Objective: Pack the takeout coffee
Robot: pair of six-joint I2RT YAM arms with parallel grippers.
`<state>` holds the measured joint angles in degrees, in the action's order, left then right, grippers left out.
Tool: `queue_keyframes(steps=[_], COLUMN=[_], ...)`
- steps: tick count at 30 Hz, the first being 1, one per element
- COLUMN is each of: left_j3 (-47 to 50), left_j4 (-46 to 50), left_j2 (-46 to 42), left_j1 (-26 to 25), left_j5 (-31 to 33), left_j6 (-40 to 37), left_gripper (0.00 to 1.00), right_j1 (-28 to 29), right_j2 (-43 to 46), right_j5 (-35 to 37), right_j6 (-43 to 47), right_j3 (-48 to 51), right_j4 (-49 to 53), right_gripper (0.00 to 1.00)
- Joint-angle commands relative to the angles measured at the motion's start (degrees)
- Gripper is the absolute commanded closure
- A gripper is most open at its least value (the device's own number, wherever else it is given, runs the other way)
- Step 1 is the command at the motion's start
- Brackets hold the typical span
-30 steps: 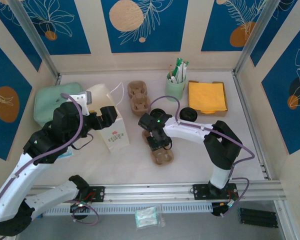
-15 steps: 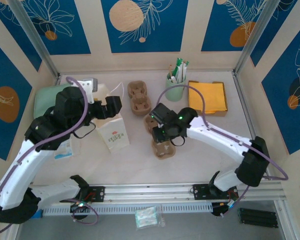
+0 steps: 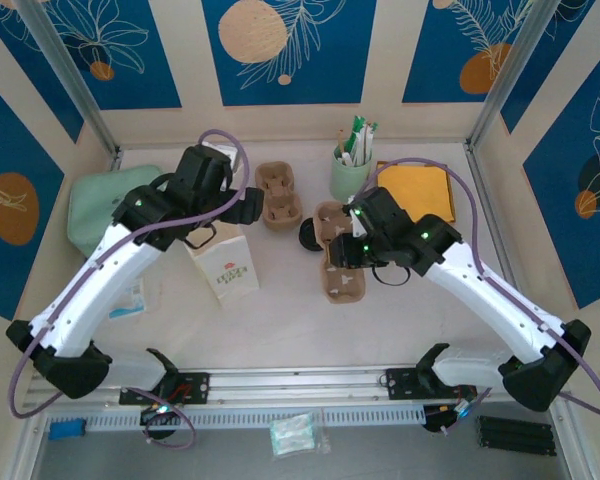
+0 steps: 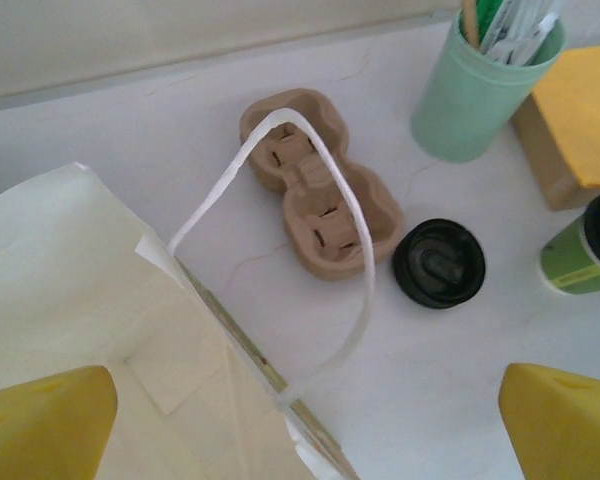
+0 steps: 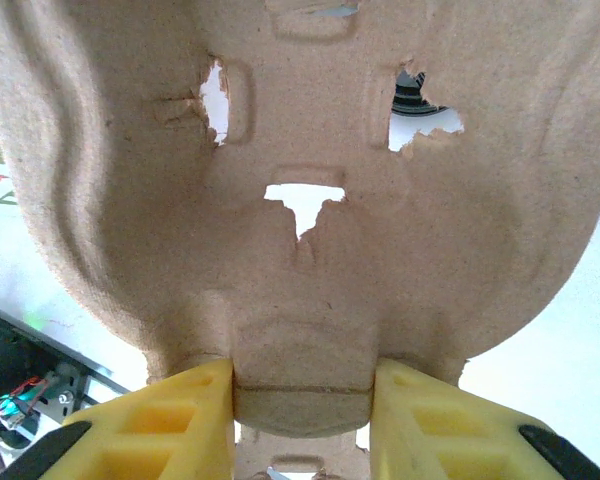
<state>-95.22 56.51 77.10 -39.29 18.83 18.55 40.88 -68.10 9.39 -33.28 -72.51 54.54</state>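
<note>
Brown moulded pulp makes up the cup carrier [image 5: 300, 150] that the right gripper [image 5: 300, 405] has hold of. Its two yellow fingers [image 5: 160, 430] press on either side of the carrier's narrow middle. The jaws are narrow, and one half of the carrier spreads out ahead of them, with torn slots showing light through.

The left gripper [image 4: 300, 430] is spread wide with nothing between its jaws. Its yellow fingertips [image 4: 40, 420] sit at the two low corners of the left wrist view. Below and between them is the open mouth of a white paper bag [image 4: 90, 320], which lies closer to one fingertip than the other. The bag's thin white handle [image 4: 355, 290] loops up ahead of the jaws.

Past that loop a second carrier [image 4: 320, 200] lies on the pale table [image 4: 180, 150], with a loose black lid [image 4: 439, 263] just beside it. The takeout coffee [image 4: 580, 250] stands ahead of the left jaws and off to the side of the other fingertip, just beyond the loose lid. It is cut by the frame edge, showing a green side and a dark top. It is clear of both fingers and outside the bag.

Farther ahead stand a mint cup [image 4: 475, 95] holding sticks and packets, and next to it a stack of yellow napkins [image 4: 585, 110].
</note>
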Motion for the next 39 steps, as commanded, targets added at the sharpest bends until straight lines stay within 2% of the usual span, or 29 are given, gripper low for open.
queue_keyframes(steps=[1,6,10,13,16,20,23,31,39], left_j3=[-1.64,-1.66,-0.94,-0.21,0.18,0.13,-0.04,-0.02,0.55], left_j4=[0.21,-1.24,-2.13,-2.53,-2.55,-2.56,-3.02,-7.22,-12.14], left_j2=[1.56,4.40,5.60,6.13,6.35,5.89,5.14,2.72,2.97], left_j1=[-0.40,-0.44,-0.38,-0.44,-0.43,-0.44,-0.53,-1.12,-5.56], left_j5=[3.44,2.36,1.48,0.50,-0.79,-3.34,-6.34,-15.09,-16.69], left_j6=[-3.16,-3.59,-3.42,-3.23,-2.95,-1.68,0.03,7.32,14.21], left_gripper=[0.06,0.23,0.30,0.40,0.56,0.85,1.00,1.00,1.00], right_j1=[-0.79,-1.75,-2.79,-3.76,-4.98,-6.82,-8.35,-12.15,-14.76], right_j2=[1.90,3.52,4.67,5.56,6.17,6.82,7.01,6.41,5.01], right_j5=[-3.10,-3.63,-4.09,-4.53,-5.07,-6.00,-6.59,-8.84,-10.35], right_j6=[-0.36,-0.04,0.42,0.91,1.57,2.60,3.39,5.31,6.69], right_j3=[1.18,2.29,2.95,3.28,3.60,3.62,3.59,2.36,-0.20], right_j4=[1.27,1.60,1.93,2.06,2.32,2.50,2.50,2.02,1.81], right_gripper=[0.66,0.66,0.66,0.66,0.66,0.66,0.66,0.66,0.67])
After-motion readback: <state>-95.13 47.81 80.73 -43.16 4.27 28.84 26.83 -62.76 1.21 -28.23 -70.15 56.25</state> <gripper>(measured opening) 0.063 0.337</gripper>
